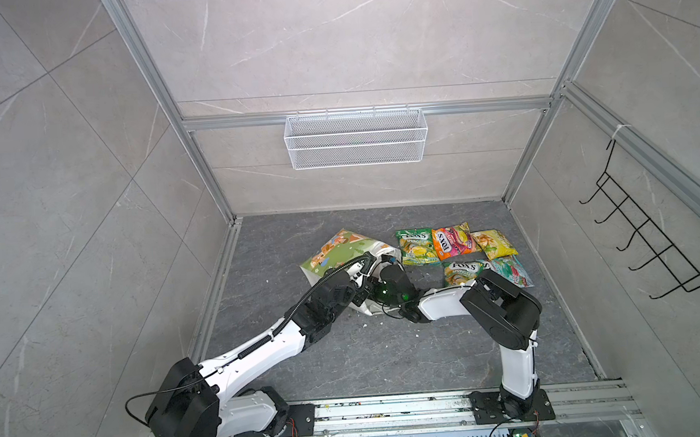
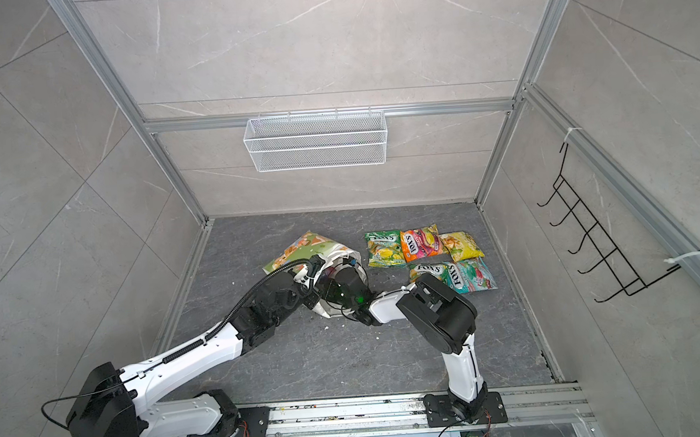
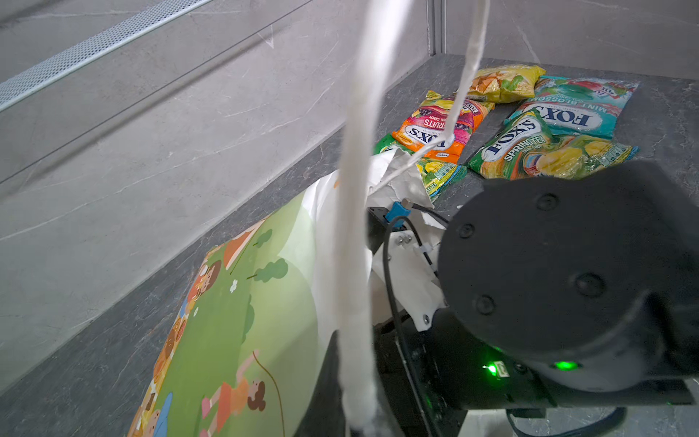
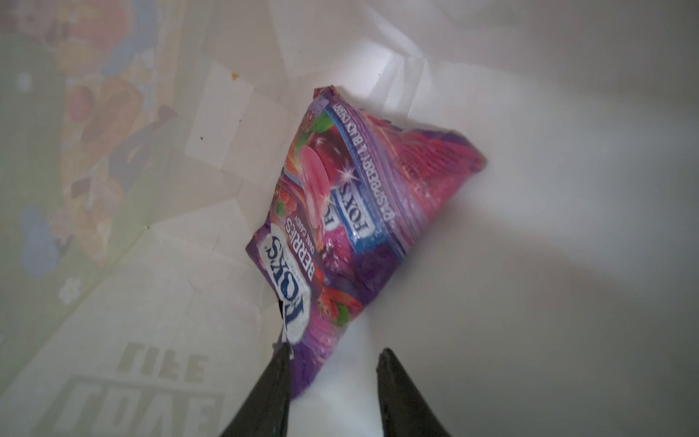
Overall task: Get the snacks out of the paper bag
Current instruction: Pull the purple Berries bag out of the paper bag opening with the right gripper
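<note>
Rising from the rail (image 1: 393, 408) along the near edge of the dark floor (image 1: 349, 365), both arms bend inward and meet at the mouth of the paper bag (image 1: 333, 249). It lies tipped on its side near the middle of the floor, printed face up, with the mouth turned toward the right edge. The left gripper (image 1: 367, 265) is clamped tight on a white cord handle (image 3: 355, 265) at the bag's rim; the cord stretches, blurred, past the left wrist camera. The right gripper (image 4: 333, 350) reaches inside the bag, where its two dark fingers (image 4: 397, 389) stand apart with white paper showing between them. They grip nothing, though a corner of the purple pouch (image 4: 340, 227) touches one finger. That pouch, marked FOX'S BERRIES, lies crumpled on the bag's white inner wall. Outside, between the bag and the right edge, five snacks lie flat on the floor. In the nearer pair, a green-yellow pouch (image 1: 464, 271) touches a teal pouch (image 1: 509, 270). Behind them runs a row of three: a second green-yellow pouch (image 1: 414, 246) just beside the bag's mouth, an orange pouch (image 1: 449, 240), then a yellow pouch (image 1: 493, 244). A white wire mesh basket (image 1: 356, 138) hangs on the far wall
</note>
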`<action>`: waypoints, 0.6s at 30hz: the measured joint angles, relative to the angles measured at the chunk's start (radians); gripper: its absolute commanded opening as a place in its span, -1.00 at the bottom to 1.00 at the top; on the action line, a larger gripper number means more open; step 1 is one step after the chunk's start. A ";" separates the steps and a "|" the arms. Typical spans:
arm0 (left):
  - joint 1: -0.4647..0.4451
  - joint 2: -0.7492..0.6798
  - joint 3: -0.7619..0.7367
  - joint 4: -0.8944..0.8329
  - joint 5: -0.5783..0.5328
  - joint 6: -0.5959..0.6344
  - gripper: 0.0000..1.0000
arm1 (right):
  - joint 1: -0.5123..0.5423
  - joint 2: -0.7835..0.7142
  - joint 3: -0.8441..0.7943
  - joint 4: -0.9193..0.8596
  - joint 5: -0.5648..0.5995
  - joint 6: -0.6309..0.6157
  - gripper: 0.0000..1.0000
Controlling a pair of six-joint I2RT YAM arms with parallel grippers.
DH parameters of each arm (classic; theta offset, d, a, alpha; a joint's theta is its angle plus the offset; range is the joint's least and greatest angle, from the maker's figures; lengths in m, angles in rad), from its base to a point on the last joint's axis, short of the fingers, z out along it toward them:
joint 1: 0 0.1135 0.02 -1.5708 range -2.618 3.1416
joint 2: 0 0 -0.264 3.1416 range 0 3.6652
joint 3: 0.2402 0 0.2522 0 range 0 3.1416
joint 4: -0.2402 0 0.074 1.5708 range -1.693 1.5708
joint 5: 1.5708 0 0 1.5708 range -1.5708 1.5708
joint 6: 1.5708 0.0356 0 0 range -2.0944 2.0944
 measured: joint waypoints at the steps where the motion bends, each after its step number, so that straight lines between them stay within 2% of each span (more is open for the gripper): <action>1: 0.000 0.000 0.000 -0.001 0.008 0.000 -1.00 | 0.000 0.010 0.021 -0.013 -0.003 0.011 -0.11; 5: 0.000 0.003 0.000 -0.014 0.040 0.000 -1.00 | -0.002 0.059 0.089 -0.043 -0.006 0.058 -0.02; 10: 0.002 0.006 0.000 -0.028 0.046 0.002 -1.00 | -0.012 0.134 0.166 -0.058 -0.014 0.101 -0.07; 12: 0.002 0.007 0.000 -0.026 0.046 0.002 -1.00 | -0.015 0.170 0.198 -0.059 -0.012 0.117 -0.29; 15: 0.002 0.010 0.000 -0.022 0.046 0.003 -1.00 | -0.013 0.219 0.235 -0.052 -0.008 0.141 -0.71; 18: 0.000 0.017 0.001 -0.013 0.040 0.003 -1.00 | -0.012 0.236 0.254 -0.048 -0.006 0.160 -0.94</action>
